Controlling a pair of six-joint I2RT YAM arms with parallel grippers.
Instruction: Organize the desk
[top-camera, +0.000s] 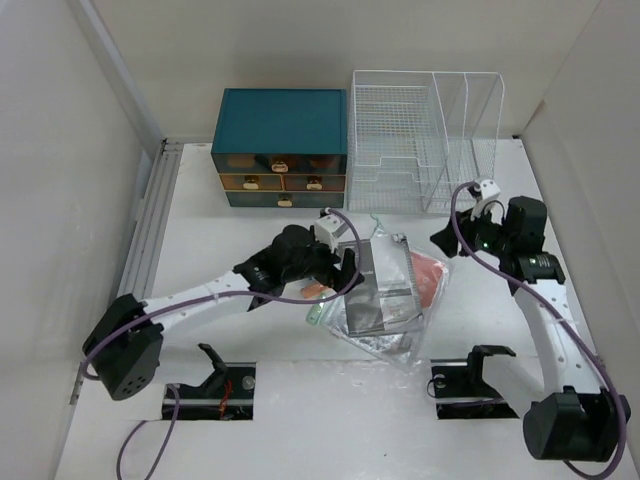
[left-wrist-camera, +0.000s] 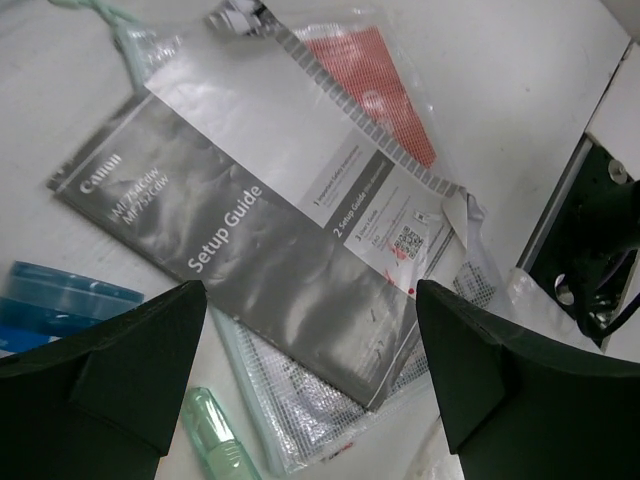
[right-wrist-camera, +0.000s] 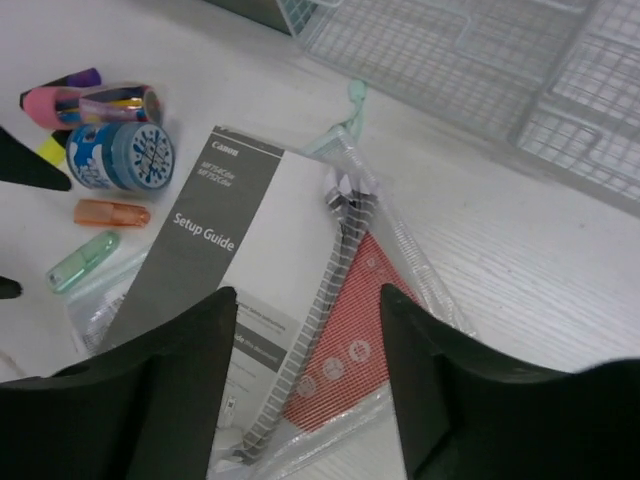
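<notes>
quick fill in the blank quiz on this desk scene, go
The grey booklet is titled Setup ____.
The teal drawer chest stands ____ of the wire rack.
The sheet seen through the mesh pouch is ____.
The left hand and the right hand are both ____, holding nothing.
Missing words: Guide; left; red; open.

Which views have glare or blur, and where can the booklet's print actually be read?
Top external: even light, soft shadows; glare on the clear pouch, booklet print too small to read. Left wrist: sharp, "Setup Guide" legible; left gripper's fingers dark silhouettes. Right wrist: title legible too; right gripper's fingers dark, soft-edged.
</notes>
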